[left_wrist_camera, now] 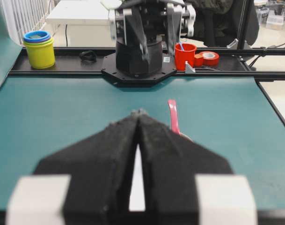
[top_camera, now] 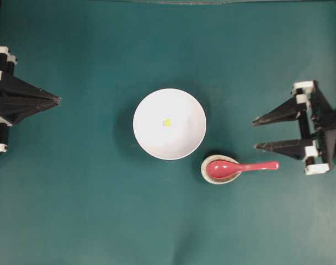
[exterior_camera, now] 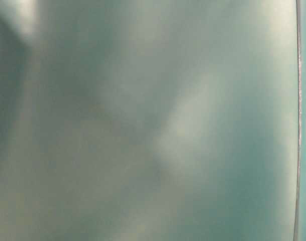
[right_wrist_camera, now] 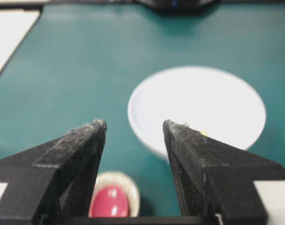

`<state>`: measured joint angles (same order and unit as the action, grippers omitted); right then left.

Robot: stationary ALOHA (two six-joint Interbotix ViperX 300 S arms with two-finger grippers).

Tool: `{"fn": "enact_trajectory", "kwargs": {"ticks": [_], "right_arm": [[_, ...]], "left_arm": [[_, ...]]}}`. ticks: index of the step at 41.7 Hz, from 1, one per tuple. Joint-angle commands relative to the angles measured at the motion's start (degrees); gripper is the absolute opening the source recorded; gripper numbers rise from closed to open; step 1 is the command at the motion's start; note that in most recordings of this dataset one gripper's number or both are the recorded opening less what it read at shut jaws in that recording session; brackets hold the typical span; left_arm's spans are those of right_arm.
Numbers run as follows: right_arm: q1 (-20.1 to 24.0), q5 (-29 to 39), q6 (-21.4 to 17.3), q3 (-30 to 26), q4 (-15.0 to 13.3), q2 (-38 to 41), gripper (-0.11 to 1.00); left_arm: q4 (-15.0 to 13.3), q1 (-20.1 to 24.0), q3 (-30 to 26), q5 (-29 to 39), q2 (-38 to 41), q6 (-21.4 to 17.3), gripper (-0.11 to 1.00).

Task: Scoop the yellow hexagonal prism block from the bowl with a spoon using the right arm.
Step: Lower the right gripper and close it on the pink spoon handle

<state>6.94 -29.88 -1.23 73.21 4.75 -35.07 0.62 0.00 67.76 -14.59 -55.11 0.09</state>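
Note:
The white bowl [top_camera: 179, 142] sits mid-table with the tiny yellow block [top_camera: 167, 122] inside it. The red-pink spoon [top_camera: 242, 167] lies to the bowl's lower right, scoop in the speckled spoon rest [top_camera: 204, 173], handle pointing at my right gripper [top_camera: 256, 134]. That gripper is open and empty, well above the table. The right wrist view shows the gripper [right_wrist_camera: 134, 124], the bowl [right_wrist_camera: 203, 98], the block [right_wrist_camera: 204, 133] and the spoon's scoop [right_wrist_camera: 109, 201]. My left gripper [top_camera: 58, 100] is shut and empty at the far left; its wrist view shows it [left_wrist_camera: 139, 114] and the spoon handle [left_wrist_camera: 173, 117].
The table-level view is a blurred teal surface with a sliver of the white bowl at the right edge. In the left wrist view, on either side of the opposite arm's base [left_wrist_camera: 140, 65], stand stacked yellow and blue cups [left_wrist_camera: 39, 49], a red cup [left_wrist_camera: 185, 56] and a tape roll [left_wrist_camera: 209, 58], off the teal mat.

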Motion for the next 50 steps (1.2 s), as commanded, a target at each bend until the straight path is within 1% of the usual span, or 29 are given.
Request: {"fn": "enact_trajectory", "kwargs": {"ticks": [1, 6, 11, 15, 26, 30, 31, 34, 38, 42, 50], "right_arm": [[1.1, -4.8, -0.1, 0.4, 1.5, 3.3, 0.58], [3.0, -12.3, -0.1, 2.2, 3.8, 8.8, 0.58], [6.1, -21.4, -0.1, 3.8, 6.2, 15.0, 0.58], [8.5, -27.0, -0.1, 4.4, 8.0, 19.9, 0.58], [14.7, -37.2, 0.0, 4.6, 11.8, 31.2, 0.58], [16.7, -39.3, 0.0, 4.5, 14.1, 34.0, 0.58], [17.3, -39.7, 0.0, 4.4, 15.1, 34.8, 0.58], [18.9, -40.3, 0.0, 4.4, 17.3, 36.3, 0.58], [20.7, -40.3, 0.0, 4.4, 19.3, 38.1, 0.58], [21.9, -40.1, 0.0, 4.1, 20.3, 39.6, 0.58], [22.0, -39.6, 0.0, 3.6, 21.0, 42.5, 0.58]], "left_arm": [[0.1, -0.1, -1.4, -0.4, 0.5, 0.0, 0.00], [0.1, -0.1, -1.3, -0.3, 0.5, 0.0, 0.00], [0.1, -0.2, -1.3, -0.3, 0.7, 0.0, 0.00], [0.1, -0.2, -1.3, -0.4, 0.7, 0.0, 0.00], [0.2, -0.1, -1.3, -0.4, 0.8, 0.0, 0.00], [0.1, -0.1, -1.3, -0.4, 0.8, 0.0, 0.00], [0.1, -0.1, -1.3, -0.4, 0.8, 0.0, 0.00], [0.1, -0.1, -1.3, -0.4, 0.9, 0.0, 0.00], [0.1, -0.1, -1.3, -0.4, 1.1, 0.0, 0.00], [0.1, -0.1, -1.2, -0.4, 1.2, 0.0, 0.00], [0.1, -0.2, -1.2, -0.4, 1.5, 0.0, 0.00]]}}
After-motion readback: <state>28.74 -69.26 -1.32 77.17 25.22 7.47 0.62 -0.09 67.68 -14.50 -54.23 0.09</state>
